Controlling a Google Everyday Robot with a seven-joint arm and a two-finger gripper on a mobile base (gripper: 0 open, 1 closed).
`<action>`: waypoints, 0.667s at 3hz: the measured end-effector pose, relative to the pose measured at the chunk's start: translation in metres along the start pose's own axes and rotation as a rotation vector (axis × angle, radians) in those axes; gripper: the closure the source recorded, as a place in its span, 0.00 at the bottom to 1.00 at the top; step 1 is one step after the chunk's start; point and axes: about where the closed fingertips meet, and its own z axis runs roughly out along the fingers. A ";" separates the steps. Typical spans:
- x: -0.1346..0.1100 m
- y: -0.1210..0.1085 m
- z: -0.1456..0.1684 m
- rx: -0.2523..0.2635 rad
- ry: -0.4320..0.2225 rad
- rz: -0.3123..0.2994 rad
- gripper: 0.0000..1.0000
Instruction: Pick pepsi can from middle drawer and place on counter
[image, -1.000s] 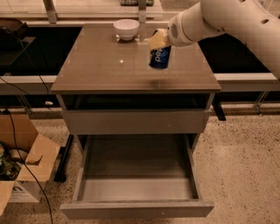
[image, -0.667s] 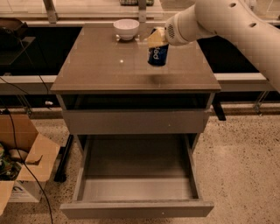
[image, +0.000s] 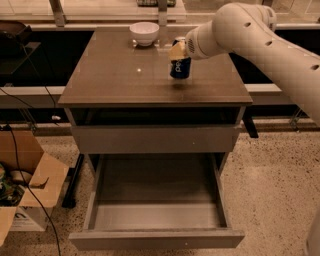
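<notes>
The blue pepsi can (image: 180, 66) is over the right part of the counter (image: 125, 75), tilted, its base at or just above the surface. My gripper (image: 177, 51) comes in from the right on the white arm and is opening at the can's top. The middle drawer (image: 156, 200) is pulled out below, its grey floor bare.
A white bowl (image: 144, 33) stands at the counter's back edge, left of the can. A closed drawer front (image: 155, 139) sits above the open drawer. An open cardboard box (image: 25, 185) and cables lie on the floor at the left.
The arm has lowered the can a little to the counter; the gripper is opening to let it go.
</notes>
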 end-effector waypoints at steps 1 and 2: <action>0.007 -0.007 0.012 0.032 -0.017 0.004 0.34; 0.009 -0.007 0.019 0.039 -0.019 0.011 0.11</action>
